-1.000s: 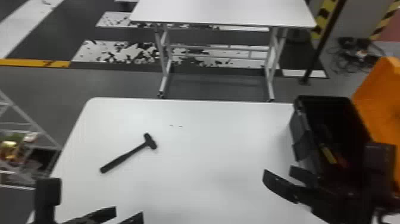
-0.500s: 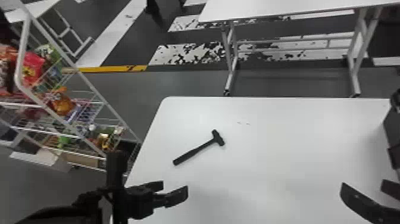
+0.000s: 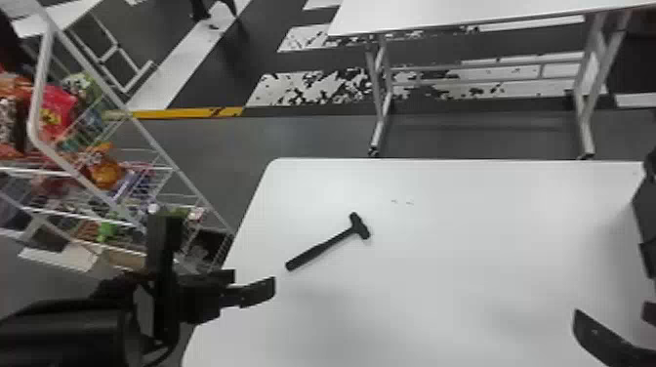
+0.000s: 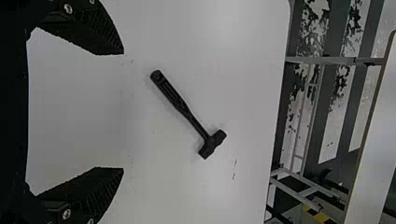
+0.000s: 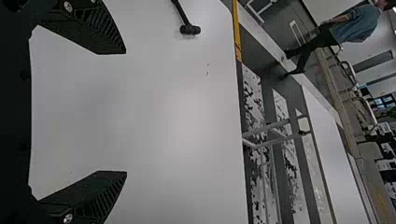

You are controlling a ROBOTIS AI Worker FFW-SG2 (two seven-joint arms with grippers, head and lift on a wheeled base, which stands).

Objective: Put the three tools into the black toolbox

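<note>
Hammer (image 3: 319,248) first: it lies flat on the white tabletop (image 3: 463,293), the biggest thing near the robot, on the left part of the surface. Beyond the tabletop's far edge stands a second white table (image 3: 463,12) on metal legs. To the left is a leaning white wire rack (image 3: 146,136), loaded with colourful packets, a red one (image 3: 57,110) among them. At the right side of the tabletop, cut off by the head view's edge, is the black toolbox (image 3: 646,219); its inside cannot be made out.

The left gripper (image 3: 254,284) is over the tabletop's near left part, close to the end of the hammer's handle and apart from it. In its wrist view the fingers (image 4: 100,37) are wide apart, with bare white surface between them. Well over to the right is the right gripper (image 3: 612,312), also with its fingers (image 5: 102,35) spread wide and nothing held.

The hammer is all black, its handle slanting towards the left gripper and its head (image 3: 360,227) pointing away to the right. Smallest are two faint dark marks (image 3: 402,201) on the surface, just beyond the hammer's head.
</note>
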